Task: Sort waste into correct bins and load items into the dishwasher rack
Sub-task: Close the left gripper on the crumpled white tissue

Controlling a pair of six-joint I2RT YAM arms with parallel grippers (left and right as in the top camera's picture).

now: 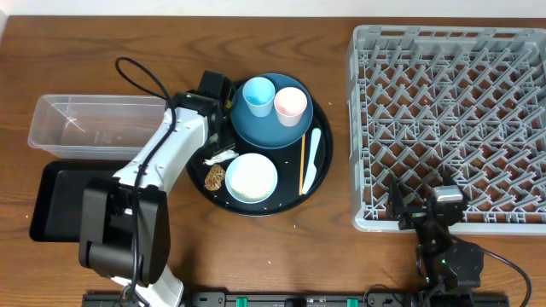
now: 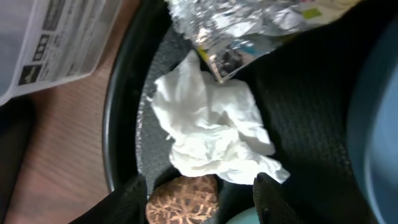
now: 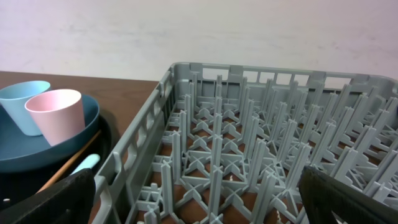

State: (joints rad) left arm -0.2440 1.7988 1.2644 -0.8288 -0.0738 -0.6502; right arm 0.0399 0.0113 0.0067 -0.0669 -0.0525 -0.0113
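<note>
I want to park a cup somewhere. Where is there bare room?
Bare wood: the strip between the round black tray and the dishwasher rack, and in front of the tray. The rack is empty too. The tray is crowded with dishes and waste, the left claw over it.

No text can be read anywhere. The one printed thing of note is a white label (image 2: 59,37) on the wall of the clear plastic tub (image 1: 94,122), which stands near the table's (image 1: 171,34) left edge. The label carries lines of small dark print and a few black blocks, all too blurred to make out. A silver foil wrapper (image 2: 314,7) at the round black tray's (image 2: 118,124) rim shows coloured marks, also illegible.
</note>
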